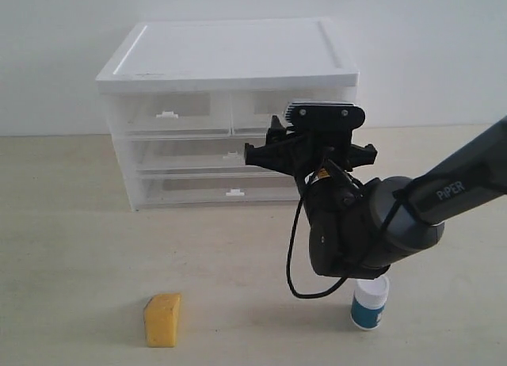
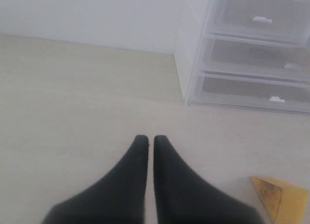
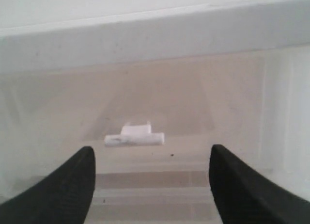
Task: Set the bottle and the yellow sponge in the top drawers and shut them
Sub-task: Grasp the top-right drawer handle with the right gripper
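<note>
The yellow sponge lies on the table at the front left. The bottle, white-capped with a blue label, stands at the front right, partly behind my right arm. The white-topped cabinet stands at the back. Its left top drawer and right top drawer look pushed in. My right gripper is open, close in front of the right top drawer's white handle, which is not between the fingers. My left gripper is shut and empty above the table, beside the sponge.
Two full-width drawers sit below the top pair, both pushed in. A pale wall stands behind the cabinet. The right arm's black cable loops down in front of the cabinet. Bare tabletop stretches to the left.
</note>
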You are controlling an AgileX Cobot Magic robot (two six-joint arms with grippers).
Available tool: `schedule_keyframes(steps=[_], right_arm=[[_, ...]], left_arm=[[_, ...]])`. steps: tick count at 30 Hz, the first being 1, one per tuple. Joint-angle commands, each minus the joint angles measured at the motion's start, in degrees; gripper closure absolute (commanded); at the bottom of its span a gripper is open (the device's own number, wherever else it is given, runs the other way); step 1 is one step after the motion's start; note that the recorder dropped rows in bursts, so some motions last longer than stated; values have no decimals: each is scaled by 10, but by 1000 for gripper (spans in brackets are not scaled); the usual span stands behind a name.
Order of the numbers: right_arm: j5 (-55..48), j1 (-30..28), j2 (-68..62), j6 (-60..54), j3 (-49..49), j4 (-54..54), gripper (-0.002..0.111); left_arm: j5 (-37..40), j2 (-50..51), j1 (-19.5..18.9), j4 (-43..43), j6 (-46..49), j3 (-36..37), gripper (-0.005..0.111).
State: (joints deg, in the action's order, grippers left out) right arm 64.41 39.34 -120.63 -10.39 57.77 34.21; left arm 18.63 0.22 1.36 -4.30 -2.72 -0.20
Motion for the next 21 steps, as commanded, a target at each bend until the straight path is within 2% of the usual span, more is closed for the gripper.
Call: schedule_keyframes(steps=[1, 21], right_arm=[[3, 0, -1, -2, 19, 4, 47], [-63, 0, 3, -2, 33, 3, 46]], left_arm=[[-6, -2, -2, -7, -2, 2, 103], [-6, -2, -2, -7, -2, 2, 103]])
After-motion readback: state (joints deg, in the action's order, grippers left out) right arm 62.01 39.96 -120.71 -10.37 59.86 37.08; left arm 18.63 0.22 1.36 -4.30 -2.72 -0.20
